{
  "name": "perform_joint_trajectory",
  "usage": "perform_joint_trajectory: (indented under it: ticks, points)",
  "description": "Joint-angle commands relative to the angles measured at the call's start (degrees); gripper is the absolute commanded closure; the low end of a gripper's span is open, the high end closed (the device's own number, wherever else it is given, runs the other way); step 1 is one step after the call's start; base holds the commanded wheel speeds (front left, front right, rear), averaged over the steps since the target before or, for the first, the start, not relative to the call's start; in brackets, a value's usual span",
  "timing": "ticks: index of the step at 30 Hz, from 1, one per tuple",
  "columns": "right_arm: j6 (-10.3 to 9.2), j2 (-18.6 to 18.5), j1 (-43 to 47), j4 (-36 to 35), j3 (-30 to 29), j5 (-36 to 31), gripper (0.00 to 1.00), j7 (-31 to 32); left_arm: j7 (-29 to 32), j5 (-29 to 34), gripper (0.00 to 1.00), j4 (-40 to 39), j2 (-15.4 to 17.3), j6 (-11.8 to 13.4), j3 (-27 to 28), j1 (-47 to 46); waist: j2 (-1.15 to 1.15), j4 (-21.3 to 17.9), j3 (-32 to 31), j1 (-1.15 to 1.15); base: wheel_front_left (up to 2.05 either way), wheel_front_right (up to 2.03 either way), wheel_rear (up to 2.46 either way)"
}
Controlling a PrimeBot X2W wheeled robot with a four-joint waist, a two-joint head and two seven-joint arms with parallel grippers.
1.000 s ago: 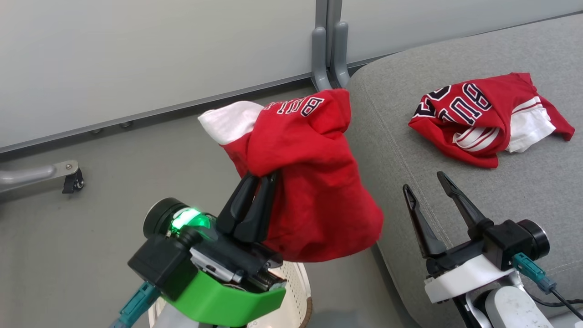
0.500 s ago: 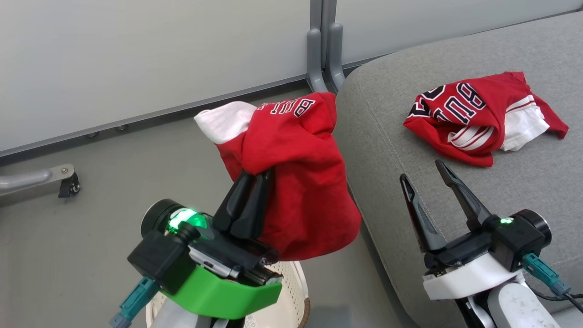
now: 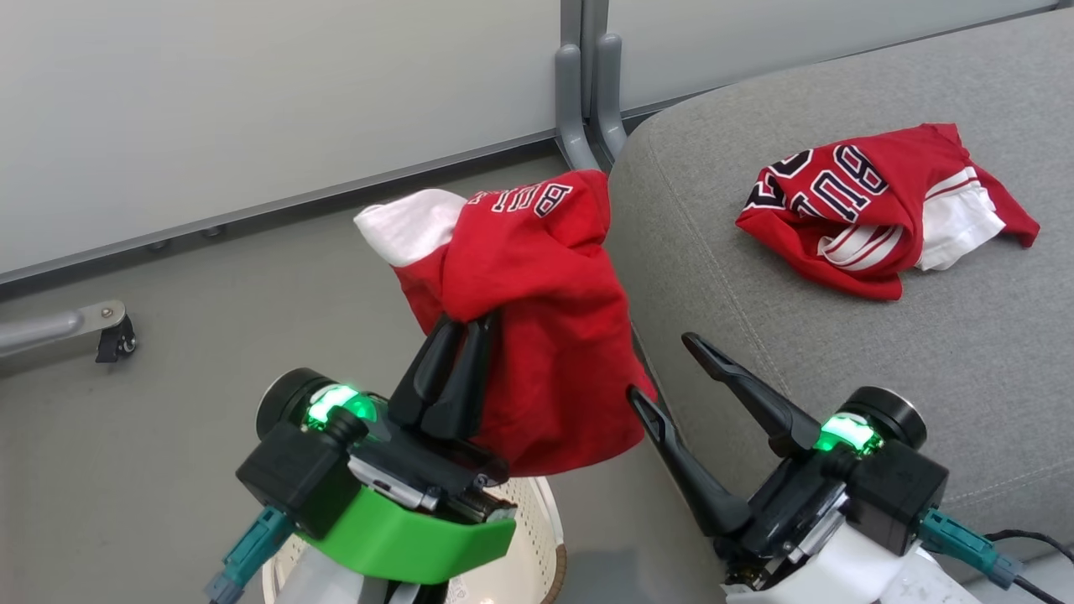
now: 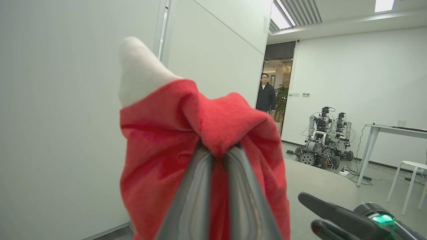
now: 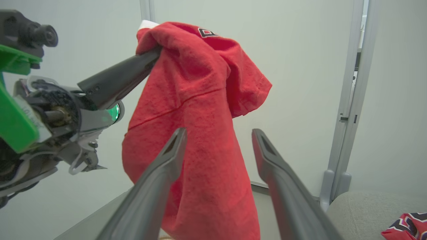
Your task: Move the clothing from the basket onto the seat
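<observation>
Left gripper: my jaws are pinched tight on a bunched fold of one red jersey. The garment hangs in the air from that pinch, white trim uppermost, just beside the left edge of the seat.

Right gripper: my jaws are spread wide and hold nothing. The tips sit just beside the lower part of the hanging cloth (contact cannot be confirmed).

Second jersey: lying crumpled on the seat, well apart from both my grippers.

Basket: below my left wrist and largely hidden by it. I cannot judge its contents.
</observation>
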Motion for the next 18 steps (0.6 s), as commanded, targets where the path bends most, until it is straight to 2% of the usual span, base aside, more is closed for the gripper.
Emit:
perform_joint_trajectory:
  ticks: [1,13,18]
  points:
    - [-0.04,-0.26,-0.83,0.76,0.85,-0.47,0.0,-0.15,-0.01,-0.17,1.0,-0.01,0.25,-0.21,-0.46,-0.62,0.0,0.24,0.03,0.0,0.0,0.0,0.0]
    - [-0.04,-0.07,-4.85,8.02,2.86,-4.14,0.0,-0.16,-0.01,-0.24,1.0,-0.06,1.14,-0.22,-6.06,-2.15,0.0,2.32,-0.13,0.0,0.0,0.0,0.0]
    - [-0.04,-1.42,-6.81,9.33,5.52,-5.35,0.0,-0.16,-0.01,0.19,1.0,0.34,2.05,-0.22,-8.47,-2.49,0.0,2.91,-0.29,0.0,0.0,0.0,0.0]
